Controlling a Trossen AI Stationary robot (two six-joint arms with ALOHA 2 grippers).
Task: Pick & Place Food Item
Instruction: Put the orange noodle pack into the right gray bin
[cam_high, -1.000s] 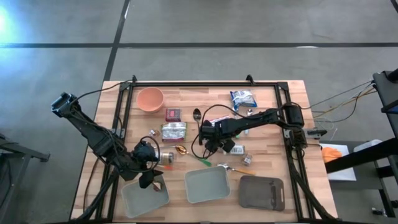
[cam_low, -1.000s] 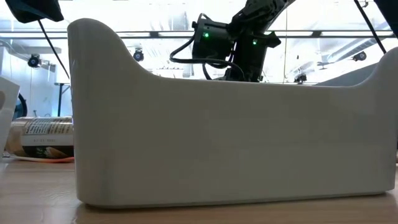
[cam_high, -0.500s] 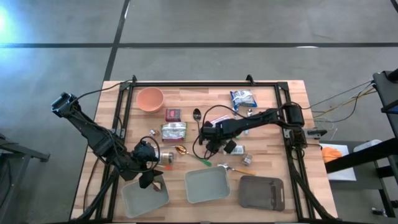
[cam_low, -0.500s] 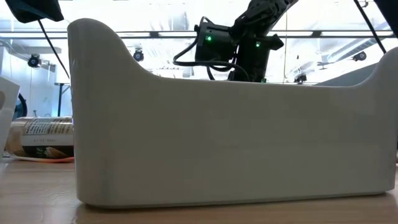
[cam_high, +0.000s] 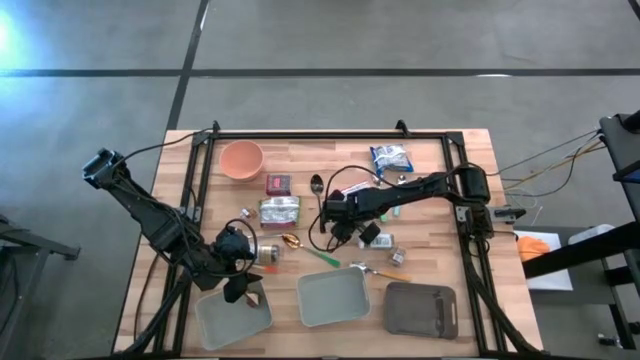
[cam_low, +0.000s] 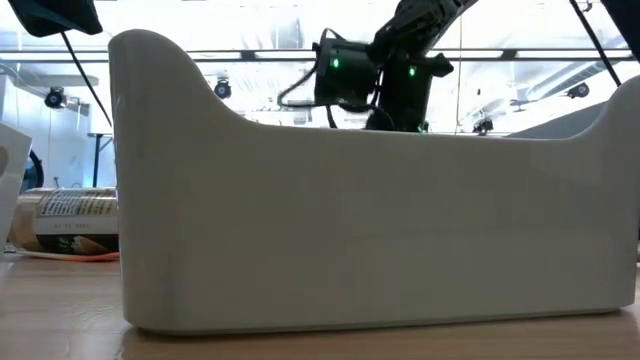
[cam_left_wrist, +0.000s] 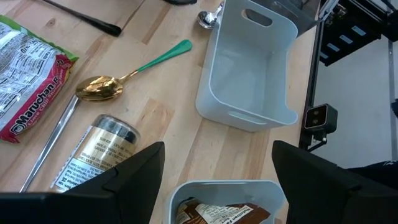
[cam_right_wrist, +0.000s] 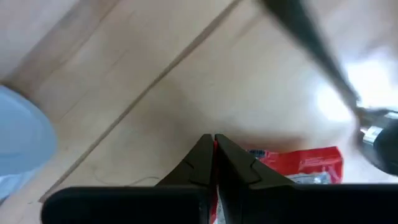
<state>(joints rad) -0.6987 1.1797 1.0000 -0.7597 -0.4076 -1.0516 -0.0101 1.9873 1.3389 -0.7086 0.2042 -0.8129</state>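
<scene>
The right tool (cam_right_wrist: 214, 163) is hanging over the middle of the bench (cam_high: 430, 250), its fingers pressed together on the edge of a small red packet (cam_right_wrist: 303, 164). The left tool (cam_left_wrist: 214, 171) is waiting with fingers spread above a grey bin (cam_left_wrist: 217, 190) that is holding a brown wrapped item (cam_left_wrist: 217, 213), with a second, empty bin (cam_left_wrist: 249, 68) lying just beyond it.

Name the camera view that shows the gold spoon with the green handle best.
The left wrist view: the gold spoon lies large on the table, its gold bowl and whole green handle in sight. The high view shows it only small, beside the can. The low view hides it behind the grey bin. The right wrist view does not show it.
</scene>
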